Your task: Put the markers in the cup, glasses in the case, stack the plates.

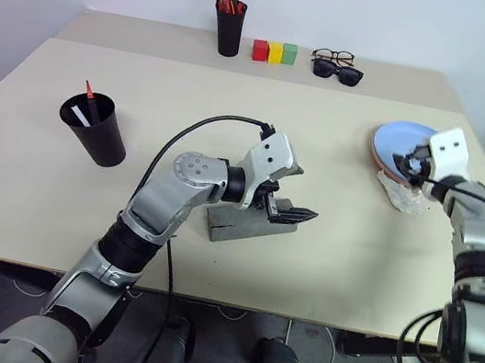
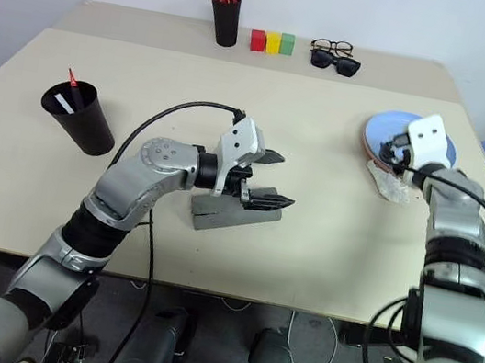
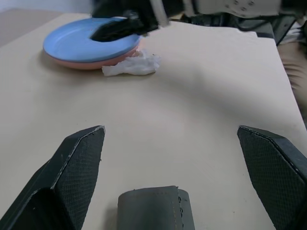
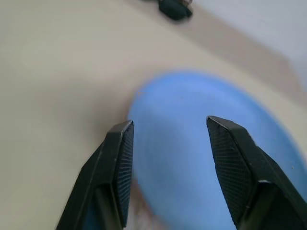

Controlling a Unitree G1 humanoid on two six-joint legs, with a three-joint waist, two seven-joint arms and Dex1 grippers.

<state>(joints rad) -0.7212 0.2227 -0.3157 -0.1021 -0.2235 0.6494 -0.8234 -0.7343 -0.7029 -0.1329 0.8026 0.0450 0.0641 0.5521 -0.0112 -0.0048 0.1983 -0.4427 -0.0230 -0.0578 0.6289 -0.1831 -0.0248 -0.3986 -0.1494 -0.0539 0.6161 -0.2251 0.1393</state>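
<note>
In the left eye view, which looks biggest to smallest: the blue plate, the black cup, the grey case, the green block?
1. Blue plate, partly hidden by the right arm
2. Black cup and grey case: look alike, and the case is partly covered
3. Green block, farthest away

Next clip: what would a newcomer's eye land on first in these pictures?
Probably the left gripper, fingers wide apart, hovering over the closed grey case at the table's middle. Next, on the right, the right gripper with fingers parted over the blue plate, which lies on the pink plate beside a crumpled white tissue. On the left, the black cup already holds two markers.
</note>
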